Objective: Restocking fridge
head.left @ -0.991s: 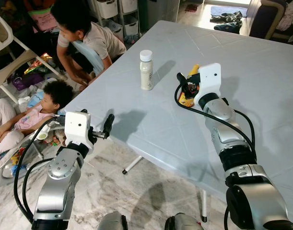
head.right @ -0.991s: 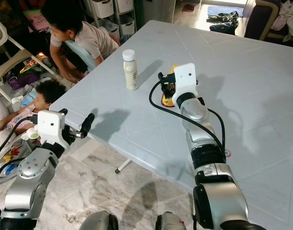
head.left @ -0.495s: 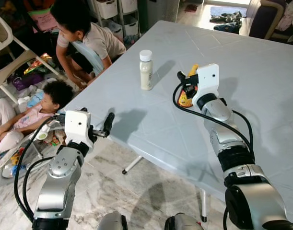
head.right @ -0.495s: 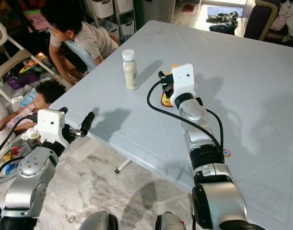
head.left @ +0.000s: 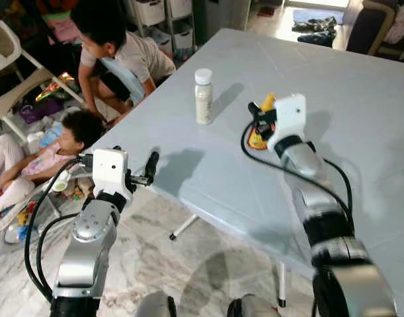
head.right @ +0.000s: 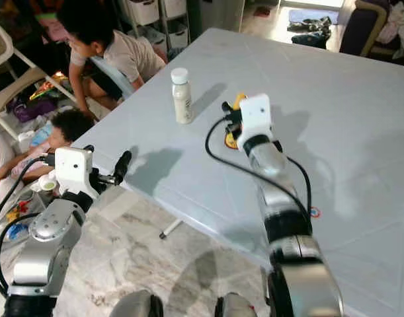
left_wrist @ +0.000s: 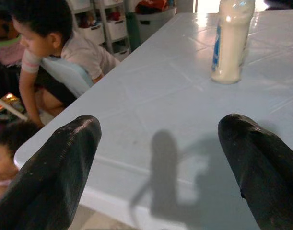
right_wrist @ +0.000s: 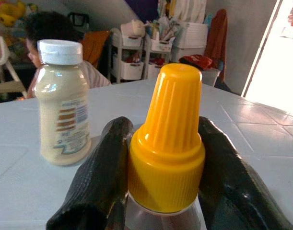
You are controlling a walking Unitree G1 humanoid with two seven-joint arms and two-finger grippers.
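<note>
From the left eye, the right gripper (head.left: 260,119) sits out over the pale table (head.left: 360,99), closed around a bottle with a yellow cap (head.left: 268,101). The hold looks high on the neck, so the bottle could swing or slip if the arm lifts quickly. To its left and a little farther off stands a white bottle (head.left: 203,96), close enough that a sideways sweep of the arm might topple it. The left gripper (head.left: 151,168) hangs off the near-left table edge, carrying nothing.

From the right eye, two children (head.right: 99,49) are on the floor just beyond the table's left edge, one bending over, one lying lower down; a turn or step to the left could bring the left arm toward them.

The left wrist looks between its two fingers (left_wrist: 64,167), spread wide and empty, across the table toward the white bottle and the bending child.

The right wrist shows both fingers (right_wrist: 98,177) pressed against the yellow cap's lower ring, with the white bottle standing just beyond.
</note>
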